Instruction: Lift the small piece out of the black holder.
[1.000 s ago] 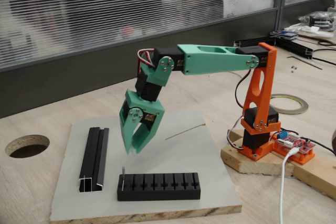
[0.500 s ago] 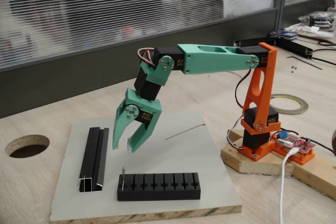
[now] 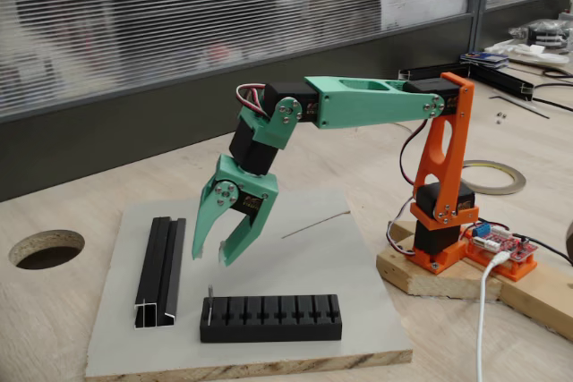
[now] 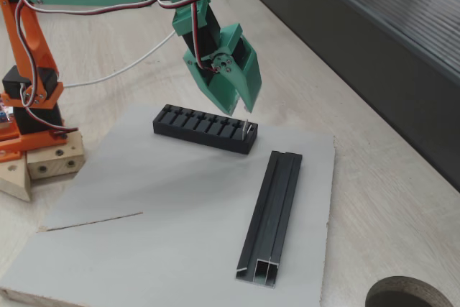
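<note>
Change: my claw [image 3: 208, 255] had spread its jaws apart over the last second and shifted slightly left in a fixed view, lining up above the pin end of the block.
Claw state: jaws parted, nothing held, hanging clear above the black holder [image 3: 270, 318].
Small piece [image 3: 209, 304]: stood upright in the holder's end slot, untouched [image 4: 245, 128].
Meaning: I judged the descent not yet begun.
Materials: thin grey metal pin; matte black slotted block; ribbed black rail [image 3: 161, 271]; smooth grey board [image 3: 313, 266].

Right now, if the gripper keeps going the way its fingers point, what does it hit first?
Probably the small piece standing at the end of the black holder; the open gripper points down there, though depth is uncertain.
</note>
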